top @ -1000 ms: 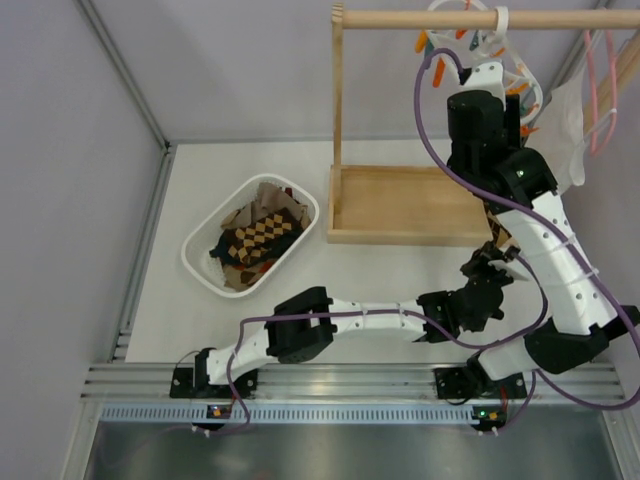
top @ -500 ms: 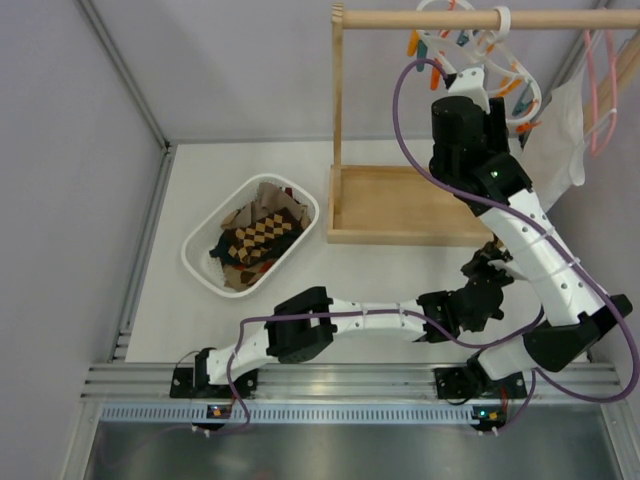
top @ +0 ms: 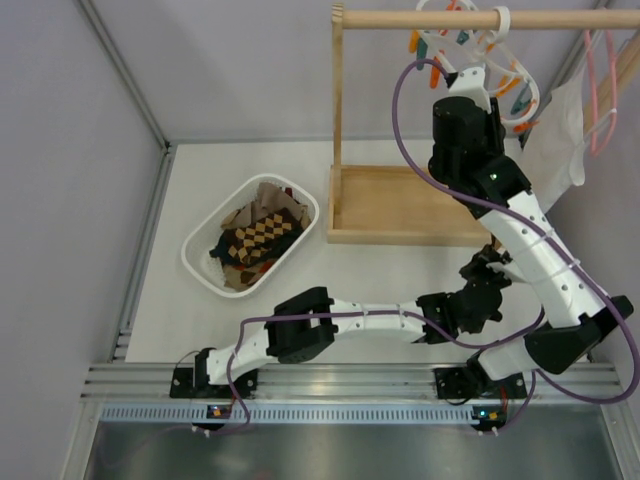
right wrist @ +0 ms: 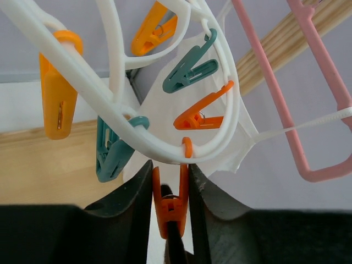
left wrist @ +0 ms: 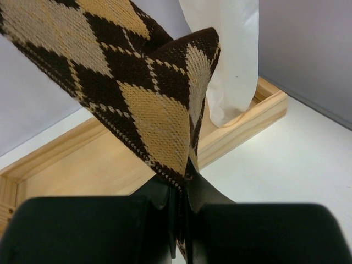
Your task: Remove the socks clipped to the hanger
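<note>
My left gripper (left wrist: 179, 192) clamps the soft, limp sock (left wrist: 137, 99) at its fold; my right gripper (right wrist: 170, 181) squeezes the springy orange clothespin (right wrist: 169, 212).

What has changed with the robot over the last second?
The right arm swung its wrist left toward the hanger, which shifted slightly left too; all of this happened in the first half second. The right gripper now clamps an orange clothespin. Unchanged: the left gripper holding the argyle sock near the wooden tray, and the basket.
</note>
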Action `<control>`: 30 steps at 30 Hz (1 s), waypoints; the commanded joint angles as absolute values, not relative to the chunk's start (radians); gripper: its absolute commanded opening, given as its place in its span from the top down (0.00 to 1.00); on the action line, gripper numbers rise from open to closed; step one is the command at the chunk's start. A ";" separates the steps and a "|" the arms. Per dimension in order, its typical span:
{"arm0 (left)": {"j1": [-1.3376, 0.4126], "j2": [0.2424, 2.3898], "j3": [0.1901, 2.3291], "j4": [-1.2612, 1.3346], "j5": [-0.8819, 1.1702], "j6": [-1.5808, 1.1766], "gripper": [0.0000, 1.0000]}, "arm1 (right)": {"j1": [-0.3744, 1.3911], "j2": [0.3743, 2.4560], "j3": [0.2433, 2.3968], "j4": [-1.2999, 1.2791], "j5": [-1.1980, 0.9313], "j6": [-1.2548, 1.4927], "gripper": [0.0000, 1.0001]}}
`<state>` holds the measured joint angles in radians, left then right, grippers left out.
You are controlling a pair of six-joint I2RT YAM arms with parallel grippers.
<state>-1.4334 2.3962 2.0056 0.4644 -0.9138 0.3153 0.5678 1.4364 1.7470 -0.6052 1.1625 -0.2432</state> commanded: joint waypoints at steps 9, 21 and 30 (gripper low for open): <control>-1.468 2.347 1.939 0.486 -0.900 0.305 1.00 | 0.594 1.404 1.732 -0.551 1.157 -0.215 0.86; -1.439 1.901 1.415 0.485 -0.901 0.034 1.00 | 0.603 1.295 1.707 -0.695 0.862 -0.019 0.35; -1.439 1.443 0.973 0.392 -0.954 -0.162 1.00 | 0.603 1.082 1.589 -0.741 0.549 0.084 0.11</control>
<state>-1.4353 1.5860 1.0595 0.4343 -0.9146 -0.0570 0.5880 1.1736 1.6173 -0.7223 0.7101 0.0174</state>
